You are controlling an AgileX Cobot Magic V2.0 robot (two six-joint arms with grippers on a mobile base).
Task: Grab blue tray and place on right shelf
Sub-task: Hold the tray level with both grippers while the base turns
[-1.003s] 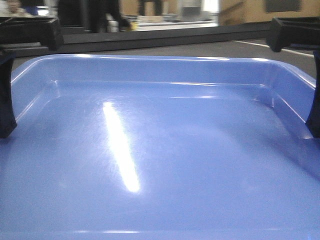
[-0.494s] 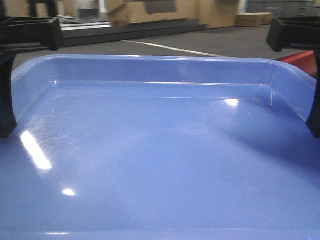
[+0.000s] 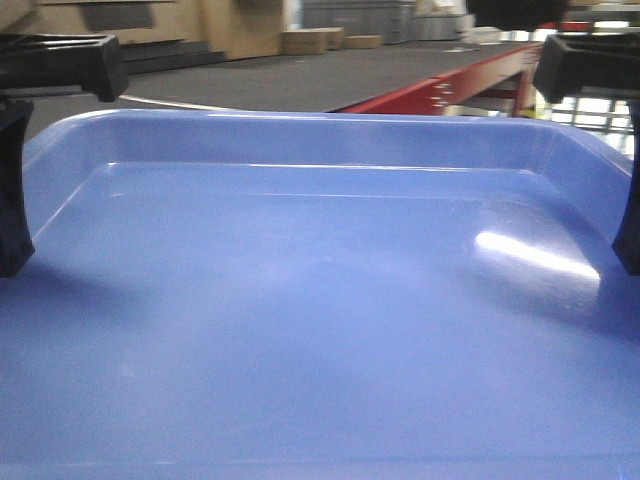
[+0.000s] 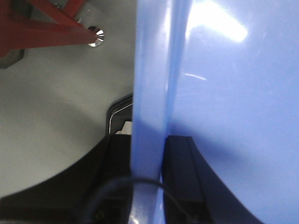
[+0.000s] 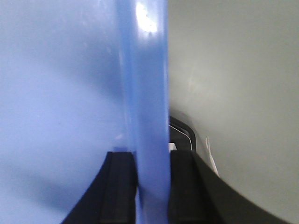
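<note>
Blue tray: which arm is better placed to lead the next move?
Right, slightly: the tray is to go on the right shelf. Both clamp the blue tray by opposite rims, so the left gripper must follow.

left claw (image 4: 148, 158): clamped on blue tray (image 3: 320, 300) rim | right claw (image 5: 150, 170): clamped likewise

A warehouse: red steel racking (image 3: 440, 92), cardboard boxes (image 3: 306, 41), grey floor (image 3: 300, 82)

Plain glossy periwinkle on the blue tray (image 3: 300, 300), white glare patch inside. Black left gripper (image 4: 148, 186) and right gripper (image 5: 150, 186) at its rims. Red frame (image 3: 430, 95) beyond its far rim.
</note>
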